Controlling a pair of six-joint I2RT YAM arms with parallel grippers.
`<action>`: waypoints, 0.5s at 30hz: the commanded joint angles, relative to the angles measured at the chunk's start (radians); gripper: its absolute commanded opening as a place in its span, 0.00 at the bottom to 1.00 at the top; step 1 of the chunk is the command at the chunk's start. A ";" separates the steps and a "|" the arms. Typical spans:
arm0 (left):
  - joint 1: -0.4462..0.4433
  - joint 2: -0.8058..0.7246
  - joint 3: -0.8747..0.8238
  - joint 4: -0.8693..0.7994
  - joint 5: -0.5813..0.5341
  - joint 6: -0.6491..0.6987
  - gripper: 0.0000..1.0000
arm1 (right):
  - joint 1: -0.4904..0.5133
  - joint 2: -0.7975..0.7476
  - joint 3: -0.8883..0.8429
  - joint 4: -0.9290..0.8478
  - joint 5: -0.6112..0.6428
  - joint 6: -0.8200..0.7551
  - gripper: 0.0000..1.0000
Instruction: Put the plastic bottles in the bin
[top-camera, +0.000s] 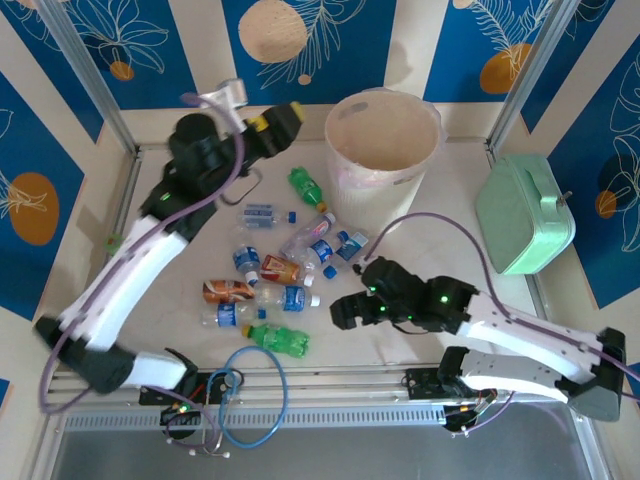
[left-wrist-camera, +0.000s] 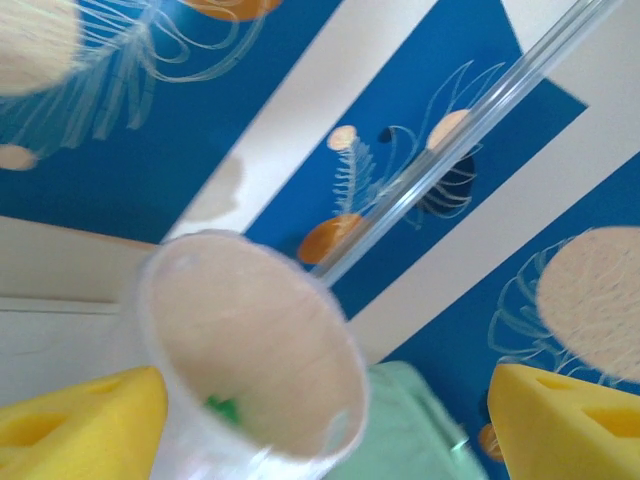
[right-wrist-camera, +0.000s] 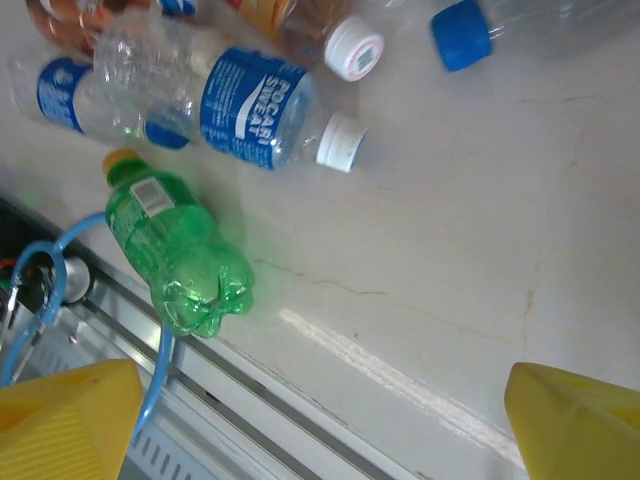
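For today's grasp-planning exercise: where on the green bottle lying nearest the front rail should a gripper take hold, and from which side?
Grip the green bottle at its labelled mid-body, from above, jaws across its width: it lies on its side, the cap end tapers and the base is lobed.

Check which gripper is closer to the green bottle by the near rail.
Right. The right gripper sits just to the right of that green bottle; the left gripper is far off, up beside the bin.
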 joint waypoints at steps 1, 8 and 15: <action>0.009 -0.096 -0.149 -0.375 -0.140 0.153 0.85 | 0.035 0.107 0.062 0.050 -0.067 -0.092 0.94; 0.014 -0.394 -0.524 -0.529 -0.183 0.052 0.85 | 0.082 0.370 0.178 0.057 -0.035 -0.168 0.89; 0.015 -0.525 -0.713 -0.634 -0.082 -0.091 0.80 | 0.128 0.466 0.254 0.066 -0.134 -0.247 0.89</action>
